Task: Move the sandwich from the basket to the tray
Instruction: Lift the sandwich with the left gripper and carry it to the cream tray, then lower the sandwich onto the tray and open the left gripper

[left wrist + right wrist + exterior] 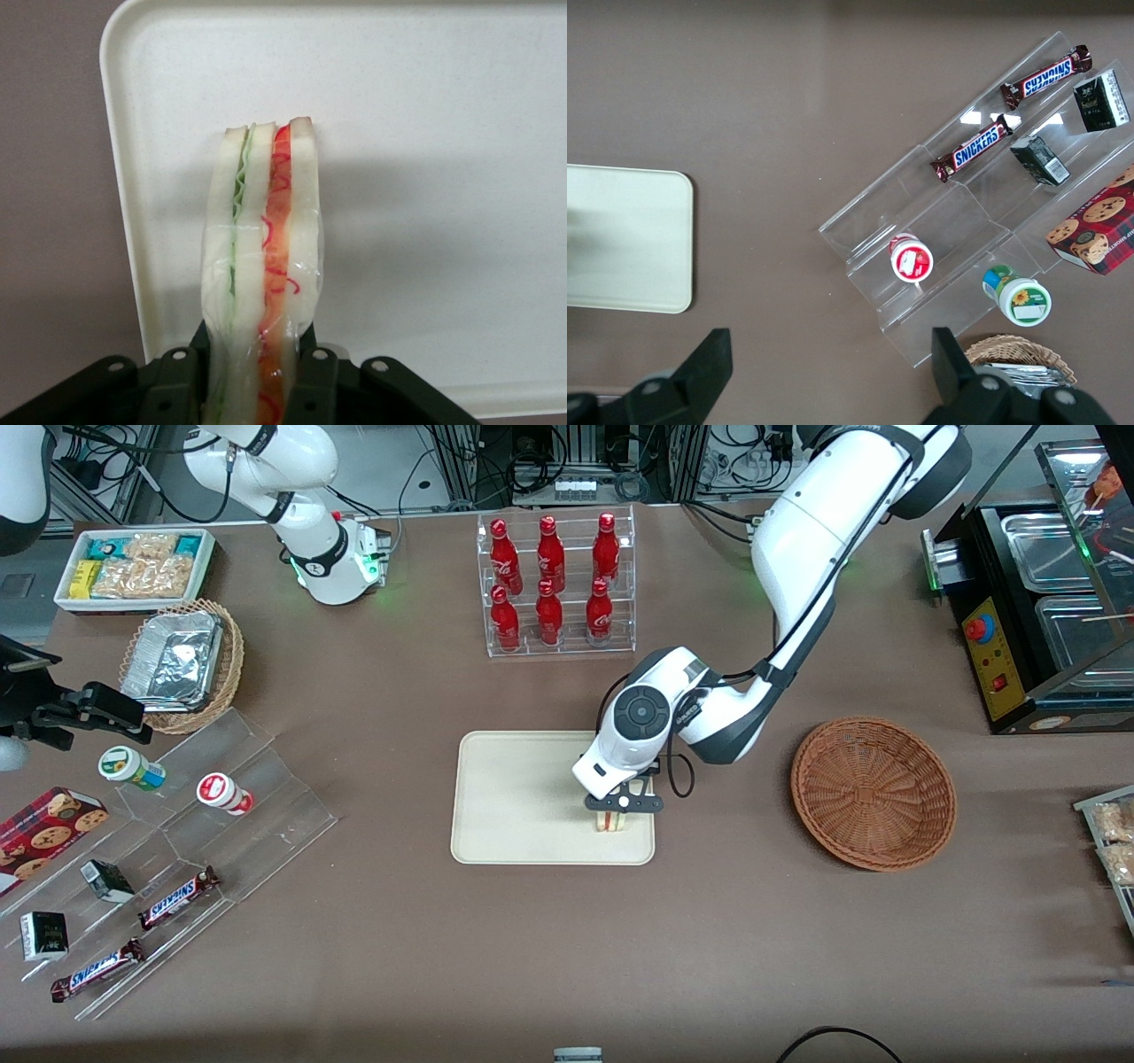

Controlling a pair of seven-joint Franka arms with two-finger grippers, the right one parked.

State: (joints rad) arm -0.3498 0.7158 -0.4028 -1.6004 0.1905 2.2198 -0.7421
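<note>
The brown cloth-covered table is laid out like a snack counter, and the flat cream-white rectangular tray with rounded corners sits near its middle, presumably so the working arm can reach it easily from the round reddish-brown woven wicker basket, which stands apart from it toward the working arm's end of the table and now holds nothing that I can see. The white working arm comes down from its base in a long bend, elbow high, forearm doubled back over the tray, with the wrist pointing almost straight down at the tray's edge nearest the basket. At its end the black two-finger gripper hangs low over the tray, its jaws opening around the small triangular sandwich of pale white bread in clear wrap, and the red and green filling shows along the cut edge. The sandwich stands on edge within the tray's rim, close to the corner nearest the front camera; I cannot tell whether its lower edge touches the surface. My guess is the carry is done and only finishing the release remains; released upright like this, the wedge may tip onto its side.
</note>
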